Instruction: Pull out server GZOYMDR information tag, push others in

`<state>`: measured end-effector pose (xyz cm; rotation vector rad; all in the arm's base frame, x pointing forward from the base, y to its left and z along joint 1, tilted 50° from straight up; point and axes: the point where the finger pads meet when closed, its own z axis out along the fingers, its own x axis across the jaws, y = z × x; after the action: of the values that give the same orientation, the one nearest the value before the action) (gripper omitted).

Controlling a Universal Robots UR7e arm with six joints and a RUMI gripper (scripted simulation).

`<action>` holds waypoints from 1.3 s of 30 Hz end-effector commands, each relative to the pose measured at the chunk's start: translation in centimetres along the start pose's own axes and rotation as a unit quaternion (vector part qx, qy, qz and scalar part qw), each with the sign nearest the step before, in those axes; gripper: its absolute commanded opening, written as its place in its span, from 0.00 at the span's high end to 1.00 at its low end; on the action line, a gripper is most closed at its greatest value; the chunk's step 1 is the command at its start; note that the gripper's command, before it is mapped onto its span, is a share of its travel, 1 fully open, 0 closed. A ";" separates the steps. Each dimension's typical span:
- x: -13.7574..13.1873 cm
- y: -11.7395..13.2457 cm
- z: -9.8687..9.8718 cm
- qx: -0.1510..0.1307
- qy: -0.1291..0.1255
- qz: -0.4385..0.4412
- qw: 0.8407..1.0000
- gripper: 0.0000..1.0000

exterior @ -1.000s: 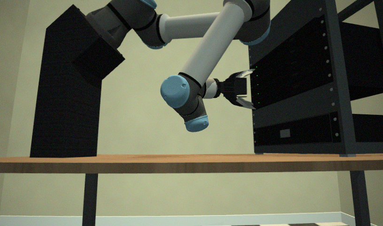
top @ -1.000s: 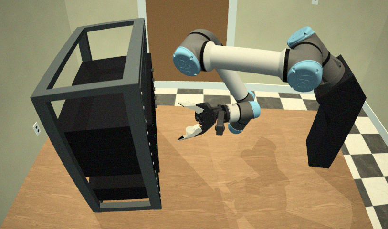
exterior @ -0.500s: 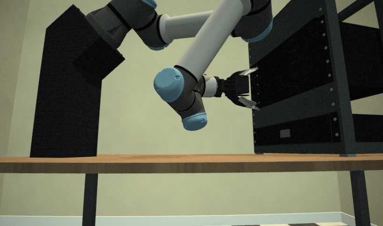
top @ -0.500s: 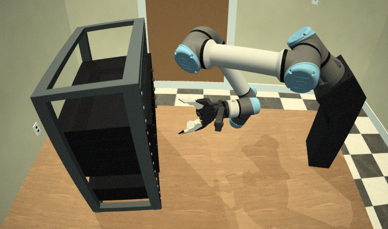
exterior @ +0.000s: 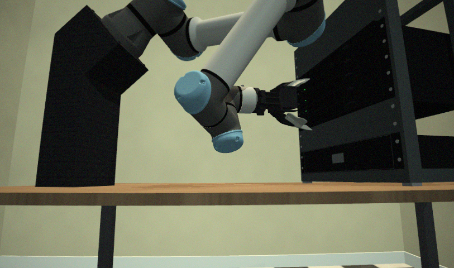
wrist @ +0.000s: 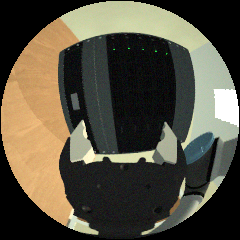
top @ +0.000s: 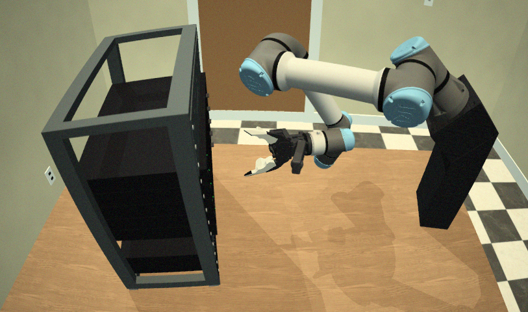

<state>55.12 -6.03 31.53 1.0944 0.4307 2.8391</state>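
Observation:
The rack stands upright on the table. Several black servers fill its upper and middle part, with small green lights on their fronts. A separate black unit with a grey label sits near the bottom. My gripper is open and empty. Its fingers point at the rack front, with a gap to it in the top view. Small knobs stick out from the server fronts in the top view. No information tag or service tag can be read.
The wooden table carries the rack and the arm's black pedestal, which stand at opposite ends. The arm reaches over the space between them. A wall and a brown door lie behind.

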 end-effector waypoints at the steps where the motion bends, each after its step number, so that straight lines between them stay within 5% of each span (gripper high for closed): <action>1: 0.0 0.7 -0.2 -0.004 -0.002 -0.005 1.000 0.00; 39: -0.2 5.5 -2.0 -0.035 -0.015 -0.037 0.999 0.00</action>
<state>54.22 -11.49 31.53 1.0861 0.3634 2.7525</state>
